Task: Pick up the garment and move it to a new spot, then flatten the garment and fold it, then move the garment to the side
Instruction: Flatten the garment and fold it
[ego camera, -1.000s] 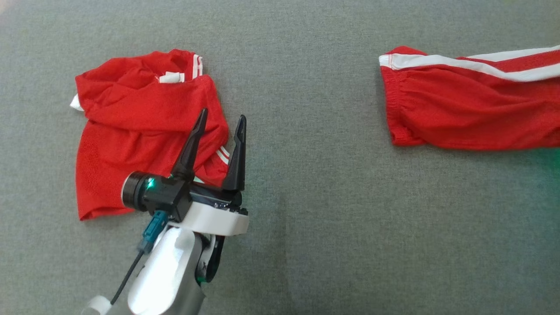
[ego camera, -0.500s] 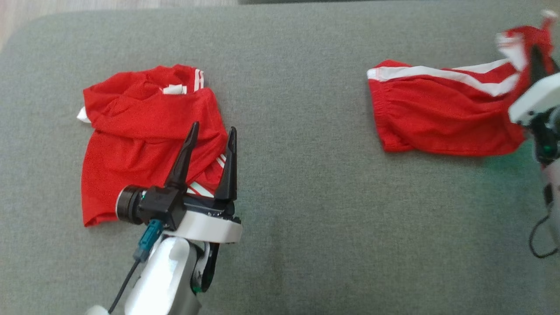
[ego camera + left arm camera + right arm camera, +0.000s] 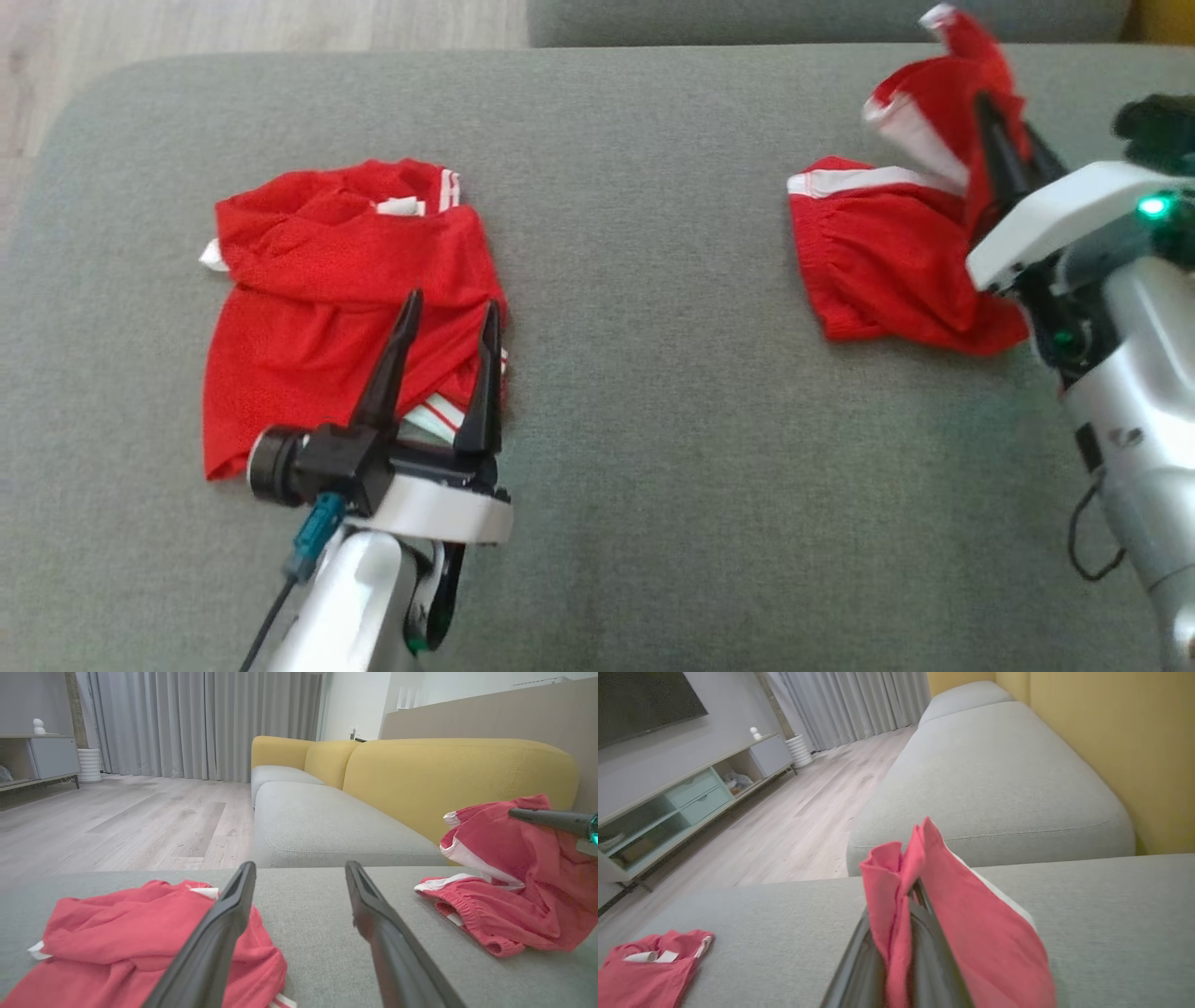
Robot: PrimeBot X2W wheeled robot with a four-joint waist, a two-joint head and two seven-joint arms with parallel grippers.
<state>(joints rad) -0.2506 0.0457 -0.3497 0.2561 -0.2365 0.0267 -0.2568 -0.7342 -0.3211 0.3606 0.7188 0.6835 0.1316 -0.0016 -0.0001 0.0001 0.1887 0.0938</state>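
A broad seat cushion (image 3: 653,392) of coarse grey weave carries two red mesh pieces with white stripes. The garment (image 3: 878,271) lies at the right, its gathered waistband on the cushion and its far end lifted into a peak, and a second red garment (image 3: 317,308) sits crumpled at the left. The right gripper (image 3: 985,112) is clamped on that lifted end, a fingertip showing against the cloth, while the left gripper (image 3: 452,303) hovers with jaws wide over the second red garment's near edge, gripping nothing.
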